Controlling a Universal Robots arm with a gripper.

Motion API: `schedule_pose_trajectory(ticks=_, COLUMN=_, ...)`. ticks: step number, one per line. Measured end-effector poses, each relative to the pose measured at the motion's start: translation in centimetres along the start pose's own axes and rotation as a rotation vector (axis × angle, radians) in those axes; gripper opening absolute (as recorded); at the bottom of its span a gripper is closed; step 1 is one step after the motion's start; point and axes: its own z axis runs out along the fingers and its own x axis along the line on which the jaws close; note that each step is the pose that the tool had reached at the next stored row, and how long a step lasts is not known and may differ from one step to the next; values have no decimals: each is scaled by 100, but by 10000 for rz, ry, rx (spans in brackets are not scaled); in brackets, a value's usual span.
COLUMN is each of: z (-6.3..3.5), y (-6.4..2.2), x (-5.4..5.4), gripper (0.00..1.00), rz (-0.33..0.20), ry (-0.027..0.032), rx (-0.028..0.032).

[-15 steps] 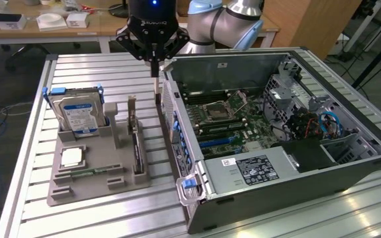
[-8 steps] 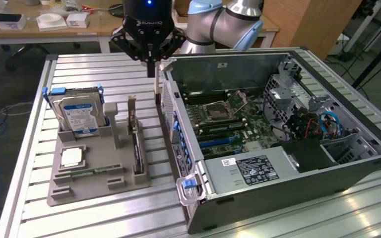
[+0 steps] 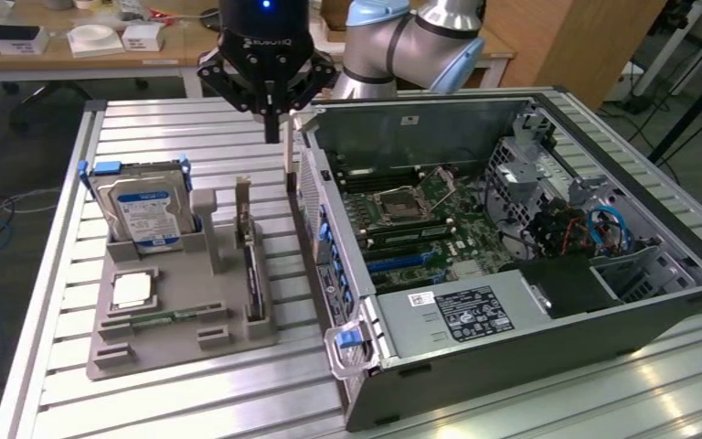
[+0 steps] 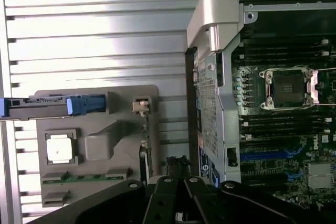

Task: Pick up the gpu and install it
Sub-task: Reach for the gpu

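Exterior view, from its left to its right.

1. Slatted metal table [image 3: 143, 128] [image 4: 94, 35]: bare strip along the left edge and a wide bare band behind the holder.
2. Grey holder tray [image 3: 180, 352] [image 4: 121, 98] carries a hard drive [image 3: 143, 210] [image 4: 52, 107] upright in a blue caddy at its rear left. A square processor chip [image 3: 134, 291] [image 4: 58, 148] lies in front of the drive. A green memory stick [image 3: 162, 318] [image 4: 79, 178] stands on its long edge nearer the front.
3. The gpu [image 3: 251, 274] [image 4: 145, 145] stands on edge in the tray's right-hand slot, with its pale bracket at the rear end. Nothing touches it.
4. Narrow table gap between the tray and the case wall.
5. Gripper [image 3: 271, 133] [image 4: 176, 169]: raised behind and above the gpu's bracket end, over that gap, just beside the case's rear corner. Fingers pressed together, nothing between them.
6. Open computer case [image 3: 510, 357] [image 4: 210, 24] lies on its side with the motherboard [image 3: 437, 229] [image 4: 283, 129] exposed. Its perforated wall rises close beside the gpu.
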Motion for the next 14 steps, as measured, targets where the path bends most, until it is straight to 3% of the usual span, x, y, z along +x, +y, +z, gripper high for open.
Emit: schedule_pose_trajectory(ticks=14, z=-3, y=-10, x=135, gripper=11, rz=0, ry=-1, rx=0)
